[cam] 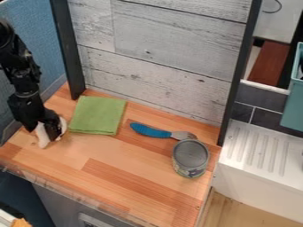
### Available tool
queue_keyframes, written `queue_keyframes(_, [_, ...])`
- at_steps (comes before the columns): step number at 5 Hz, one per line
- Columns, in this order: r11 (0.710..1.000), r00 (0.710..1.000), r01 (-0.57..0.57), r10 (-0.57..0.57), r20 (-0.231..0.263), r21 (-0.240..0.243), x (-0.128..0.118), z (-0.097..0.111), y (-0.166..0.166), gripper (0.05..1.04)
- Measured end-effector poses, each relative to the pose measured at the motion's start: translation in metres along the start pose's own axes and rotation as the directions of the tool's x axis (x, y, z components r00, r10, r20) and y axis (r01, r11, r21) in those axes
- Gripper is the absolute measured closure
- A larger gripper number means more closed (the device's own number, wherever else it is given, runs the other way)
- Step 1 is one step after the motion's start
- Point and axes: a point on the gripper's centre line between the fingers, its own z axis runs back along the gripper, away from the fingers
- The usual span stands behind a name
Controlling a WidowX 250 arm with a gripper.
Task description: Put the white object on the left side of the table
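On the table (112, 155), far left, the gripper (51, 131) is right at the white object (41, 135)! Clamped or apart? Can't tell. Placing looks in hand; next: settle it, release, lift clear.

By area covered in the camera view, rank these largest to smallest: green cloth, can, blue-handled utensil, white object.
1. Green cloth
2. Can
3. Blue-handled utensil and white object: unsure which is larger, since the black gripper partly covers the white object.
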Motion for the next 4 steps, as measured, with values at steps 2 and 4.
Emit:
queue_keyframes(2, [1.000, 0.994, -0.011, 0.008, -0.105, -0.029, -0.005, 0.054, 0.005, 0.081])
queue_keyframes(4, [0.998, 0.986, 0.044, -0.051, -0.161, -0.047, -0.011, 0.074, 0.013, 0.083])
